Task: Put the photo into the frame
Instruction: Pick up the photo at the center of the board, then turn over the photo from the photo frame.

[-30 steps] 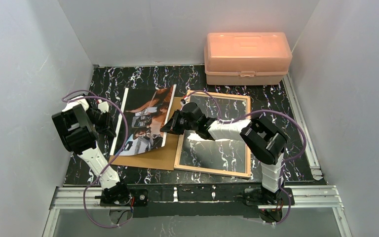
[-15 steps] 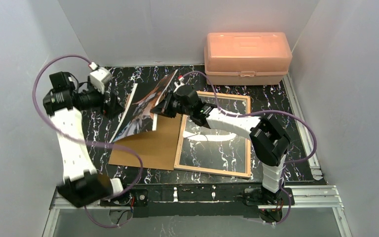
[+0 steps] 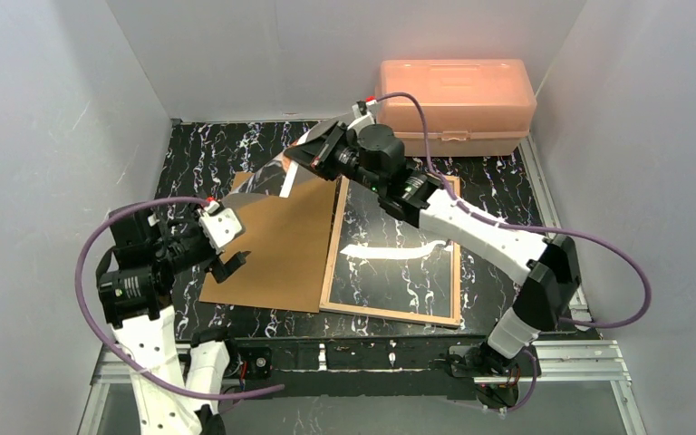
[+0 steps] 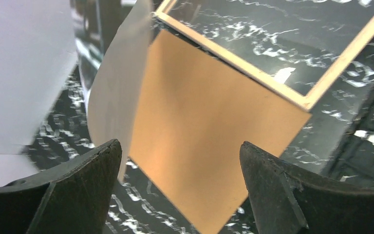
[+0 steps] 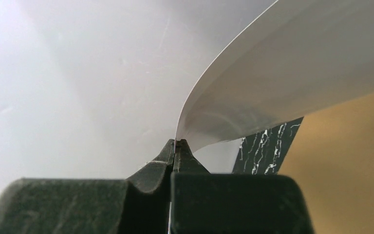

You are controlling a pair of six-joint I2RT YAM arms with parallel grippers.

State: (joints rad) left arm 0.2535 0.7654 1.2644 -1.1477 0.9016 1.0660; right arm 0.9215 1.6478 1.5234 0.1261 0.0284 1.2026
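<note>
Right claw (image 3: 306, 160), pinching the photo (image 3: 267, 178), has raised it above the backing board (image 3: 281, 246); left claw (image 3: 227, 263), spread, has withdrawn.

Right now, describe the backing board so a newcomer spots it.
On the black marbled table, left of the wood-edged frame, a flat sheet lies: the backing board. It is plain matte brown, unlike the curled photo pinched in the right gripper.
</note>
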